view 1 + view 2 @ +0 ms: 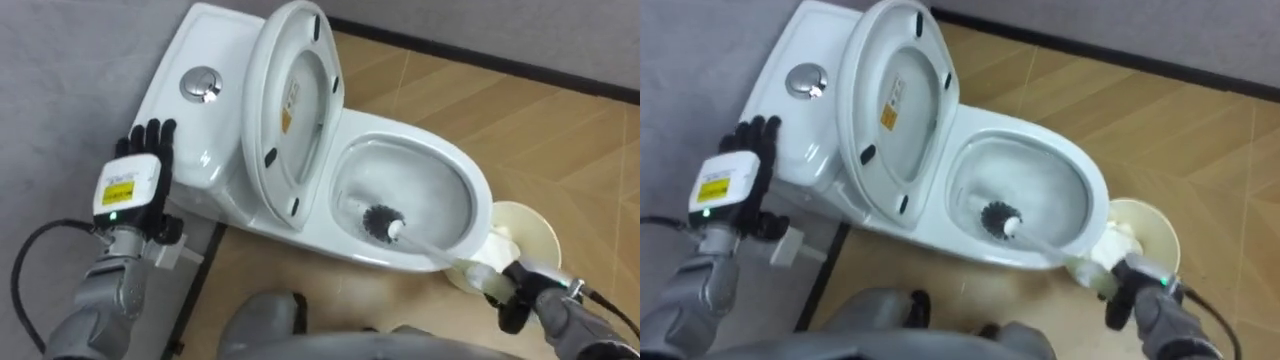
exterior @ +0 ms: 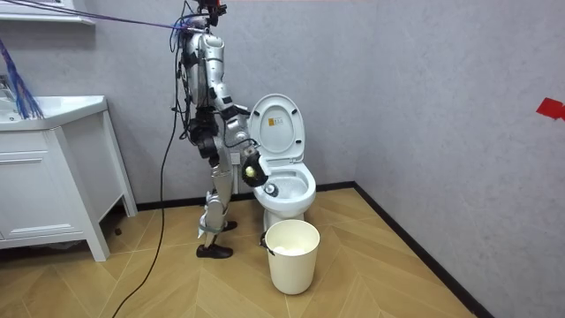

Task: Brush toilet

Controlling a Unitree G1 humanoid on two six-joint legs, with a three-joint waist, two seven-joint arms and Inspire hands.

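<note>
Standing close against the side of the toilet [image 2: 284, 181], on the room view's left of it, the robot faces the open bowl [image 1: 483, 196]. Its right hand [image 1: 518, 294] comes in from the lower right of the eye views, with the fingers curled round the end of the toilet brush [image 1: 381, 222]. The pale handle of the brush slants up and left from that hand, across the near rim and down into the bowl. The dark bristle head sits low inside, against the near inner wall, and I cannot tell whether it presses on the porcelain.

The seat and lid [image 1: 292, 108] stand raised together, leaning back towards the tank [image 1: 190, 135], which carries a round flush button [image 1: 202, 84] on top. The left hand [image 1: 136, 178] is held up just beside the tank, back towards the camera, with its fingers straight and spread and holding nothing.

A pale waste bin [image 2: 292, 255] stands on the wooden floor [image 1: 560, 130] just in front of the bowl, near the right hand. A white cabinet [image 2: 44, 181] stands well apart at the room view's left.
</note>
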